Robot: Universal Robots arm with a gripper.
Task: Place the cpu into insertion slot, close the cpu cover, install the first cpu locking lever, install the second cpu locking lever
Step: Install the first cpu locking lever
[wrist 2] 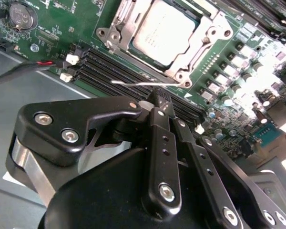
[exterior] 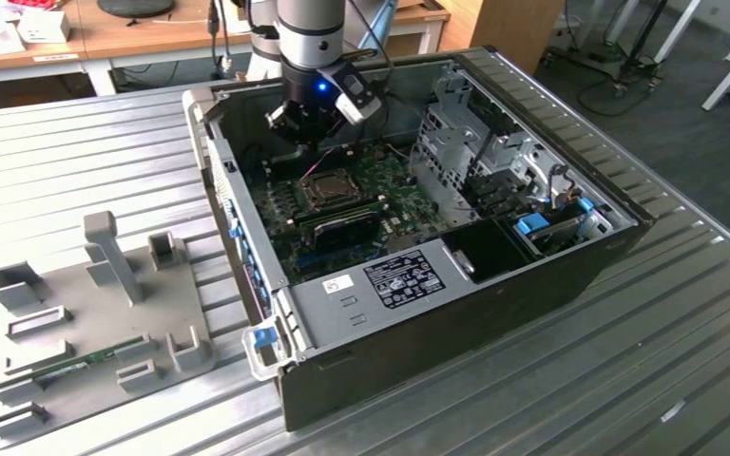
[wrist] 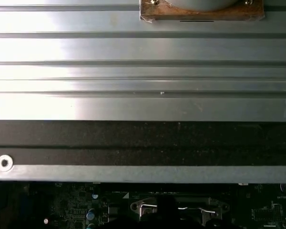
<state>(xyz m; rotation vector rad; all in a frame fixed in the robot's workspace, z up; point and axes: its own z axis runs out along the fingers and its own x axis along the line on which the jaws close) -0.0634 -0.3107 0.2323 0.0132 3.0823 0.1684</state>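
In the second wrist view the silvery cpu [wrist 2: 164,31] lies flat in the insertion slot [wrist 2: 106,34], and the cpu cover [wrist 2: 209,34] frames it, lying down over its edges. A thin silvery locking lever [wrist 2: 133,83] sticks out along the socket's side, raised off the green board. My black gripper [wrist 2: 157,98] has its fingertips together, right at this lever; whether they pinch it I cannot tell. In the exterior view the gripper [exterior: 304,128] hangs inside the open computer case, just behind the insertion slot [exterior: 327,187].
Long black memory slots [wrist 2: 109,69] run beside the socket, with small white connectors [wrist 2: 69,67] and a coin battery [wrist 2: 21,15] nearby. Drive cages [exterior: 467,142] and the case walls [exterior: 232,199] hem in the board. A grey fixture plate [exterior: 86,313] lies on the ribbed table.
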